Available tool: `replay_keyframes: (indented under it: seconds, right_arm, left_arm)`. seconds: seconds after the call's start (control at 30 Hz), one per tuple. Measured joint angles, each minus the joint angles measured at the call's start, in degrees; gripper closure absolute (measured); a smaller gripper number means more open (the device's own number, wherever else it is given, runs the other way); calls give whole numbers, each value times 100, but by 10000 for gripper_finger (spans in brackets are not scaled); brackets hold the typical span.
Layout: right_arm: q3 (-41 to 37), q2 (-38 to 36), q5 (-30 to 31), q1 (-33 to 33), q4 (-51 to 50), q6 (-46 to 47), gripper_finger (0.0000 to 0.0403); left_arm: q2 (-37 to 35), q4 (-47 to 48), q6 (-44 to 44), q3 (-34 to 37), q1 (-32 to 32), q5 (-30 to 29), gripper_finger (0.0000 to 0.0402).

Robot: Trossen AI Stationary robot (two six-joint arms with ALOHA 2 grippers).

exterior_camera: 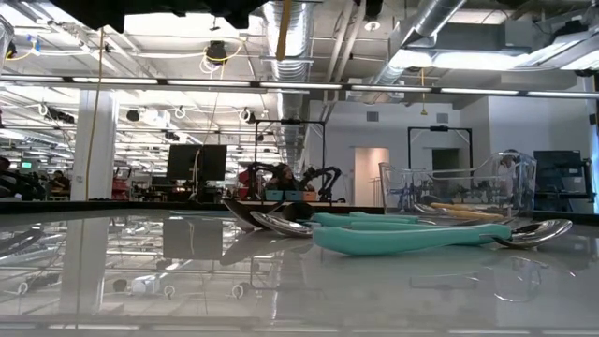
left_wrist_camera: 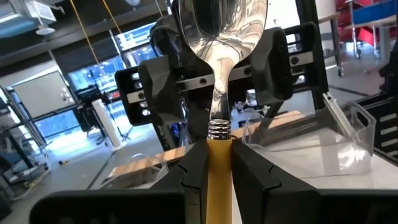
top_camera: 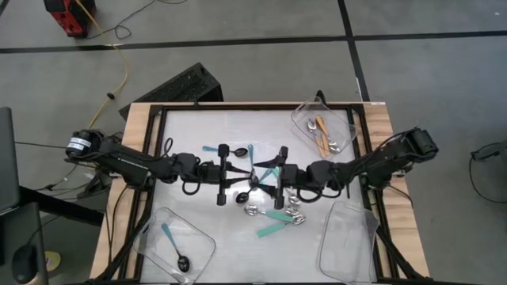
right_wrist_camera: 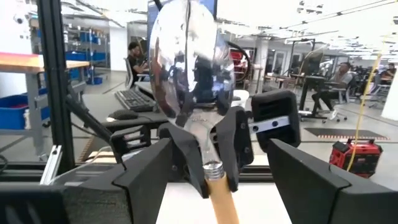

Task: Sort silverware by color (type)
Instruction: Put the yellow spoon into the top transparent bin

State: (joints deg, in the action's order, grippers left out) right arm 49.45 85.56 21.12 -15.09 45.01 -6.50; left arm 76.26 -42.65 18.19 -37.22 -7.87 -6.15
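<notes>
An orange-handled spoon with a silver bowl stands upright in the air over the table's middle, bowl up. My left gripper is shut on its handle. My right gripper faces it, open, one finger on either side of the spoon and touching nothing. In the high view the two grippers, left and right, meet at the centre. Loose teal-handled spoons and blue-handled spoons lie flat on the table below them. My left gripper pinches the orange handle just under its silver collar between the two fingers. The fingers come level from the table's left and lie across the handle. The spoon is lifted clear and stands upright, its bowl above the fingers.
A clear tray at the far right holds orange-handled spoons. Another tray at the near left holds a blue-handled spoon with a black bowl. A third tray stands at the near right. A black frame borders the table.
</notes>
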Motion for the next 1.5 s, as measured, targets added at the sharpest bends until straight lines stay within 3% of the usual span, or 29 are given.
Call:
replay_keyframes:
  seconds: [1.23,1.5]
  right_arm:
    - [0,0,-35,171,46,301,110]
    - [0,1,-35,171,14,300,110]
  left_arm:
    - [3,-75,89,-211,112,-33,361]
    - [392,-221,-47,-211,152,-9,361]
